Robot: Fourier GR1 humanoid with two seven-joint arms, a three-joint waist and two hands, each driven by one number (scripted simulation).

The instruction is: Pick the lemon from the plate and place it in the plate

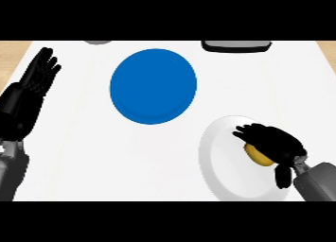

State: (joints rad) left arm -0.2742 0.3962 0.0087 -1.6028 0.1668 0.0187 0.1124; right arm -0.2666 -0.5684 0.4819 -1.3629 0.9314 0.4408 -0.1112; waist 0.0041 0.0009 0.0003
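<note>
Two plates on my feed: right hand (274,142) is open over the lemon (258,156) on the white plate (219,163), blue plate (154,85) near it, left hand (35,79) rests open at left.

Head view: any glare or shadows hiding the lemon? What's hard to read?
Head view: even light, no glare on the blue plate; the white plate barely stands out from the pale counter; the right robot hand, black, reaches over the lemon and hides most of it, not a shadow.
</note>
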